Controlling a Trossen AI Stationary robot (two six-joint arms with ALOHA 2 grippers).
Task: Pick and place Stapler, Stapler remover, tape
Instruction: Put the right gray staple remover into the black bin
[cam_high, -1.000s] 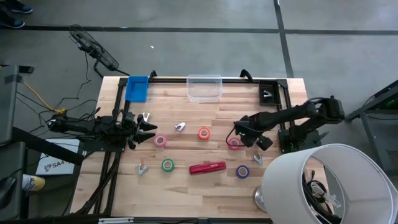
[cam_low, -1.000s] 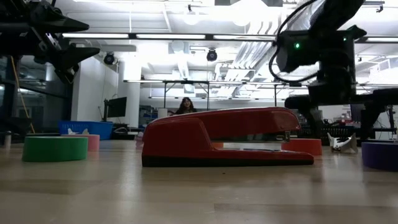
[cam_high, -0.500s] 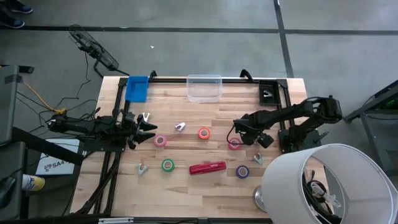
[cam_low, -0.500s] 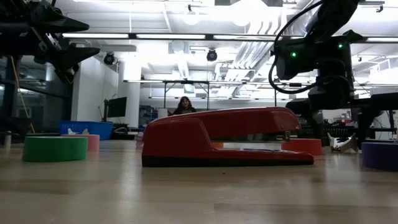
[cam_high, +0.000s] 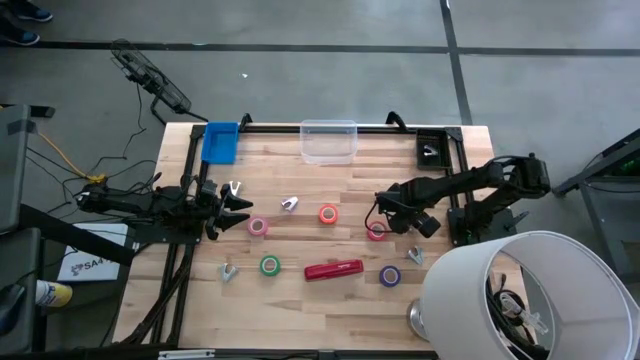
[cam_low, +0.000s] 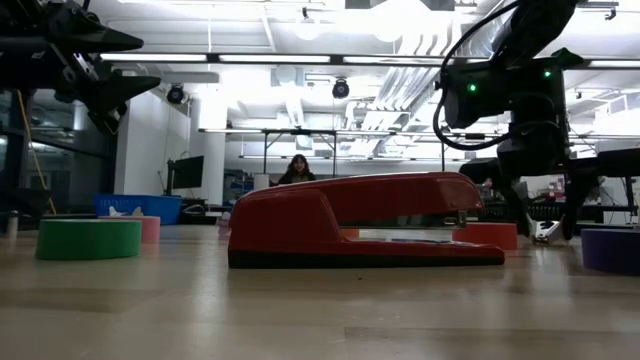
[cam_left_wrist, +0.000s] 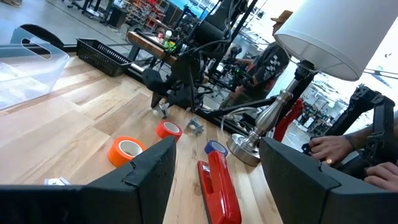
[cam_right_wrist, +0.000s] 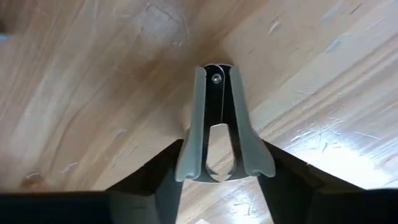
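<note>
Red stapler (cam_high: 334, 269), long axis along table's width

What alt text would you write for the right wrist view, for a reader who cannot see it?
A grey claw-shaped staple remover lies on the pale wooden table, between the two dark fingers of the right end effector.

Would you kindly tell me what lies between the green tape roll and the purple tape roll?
The long red stapler lies between the green tape roll and the purple tape roll, as the high view shows.
</note>
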